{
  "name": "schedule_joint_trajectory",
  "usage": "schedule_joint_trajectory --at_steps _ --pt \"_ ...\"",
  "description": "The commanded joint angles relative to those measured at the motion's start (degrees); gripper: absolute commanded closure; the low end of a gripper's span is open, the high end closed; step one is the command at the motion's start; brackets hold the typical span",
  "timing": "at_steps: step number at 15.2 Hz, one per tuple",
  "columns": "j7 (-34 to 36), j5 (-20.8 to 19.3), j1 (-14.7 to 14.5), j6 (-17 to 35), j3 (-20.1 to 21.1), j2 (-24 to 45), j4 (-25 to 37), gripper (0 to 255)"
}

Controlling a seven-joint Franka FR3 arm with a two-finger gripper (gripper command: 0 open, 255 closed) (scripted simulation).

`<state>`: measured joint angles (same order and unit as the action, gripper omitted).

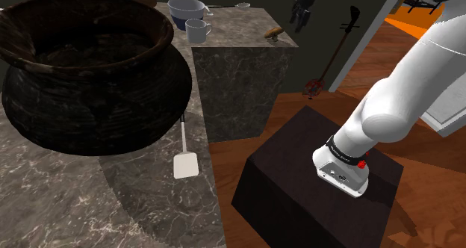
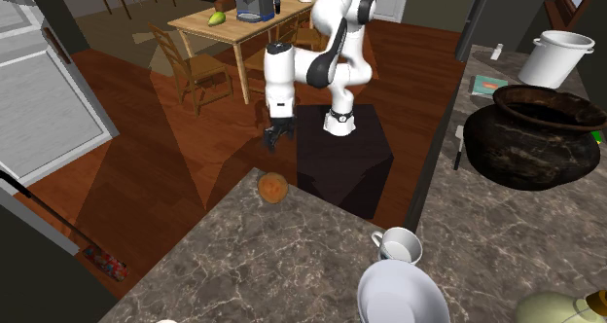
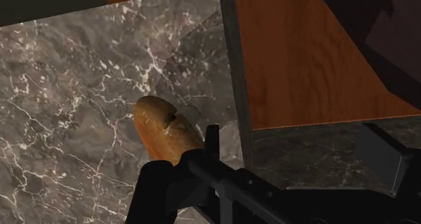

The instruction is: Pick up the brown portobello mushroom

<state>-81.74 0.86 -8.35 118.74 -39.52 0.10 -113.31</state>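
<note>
the fingers [image 3: 156, 189] stand spread apart, clasping nothing, and one hides the lower edge of the brown mushroom [image 3: 164, 125] in the wrist view. the mushroom lies at the corner of the dark marbled tabletop [image 2: 292, 263], at six o'clock of the fingers in the second exterior view, beside a reddish wood floor [image 2: 175, 146]. the cover of a book [image 2: 489, 86] is too small to read.

counter [image 2: 292, 263] open around mushroom [image 2: 272, 186], cup [image 2: 399, 245] well apart
</note>
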Motion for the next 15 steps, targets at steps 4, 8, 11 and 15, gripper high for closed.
schedule_joint_trajectory --at_steps 4,8,11,15 --pt "-15.47 10.23 3.72 0.29 0.34 14.29 11.36 0" --pt "-24.16 15.72 8.62 -1.33 3.35 24.30 22.08 0" --pt "-24.50 16.19 8.81 0.67 3.83 24.90 20.62 0" --pt "-25.08 17.03 8.97 3.22 4.30 25.91 18.90 0"
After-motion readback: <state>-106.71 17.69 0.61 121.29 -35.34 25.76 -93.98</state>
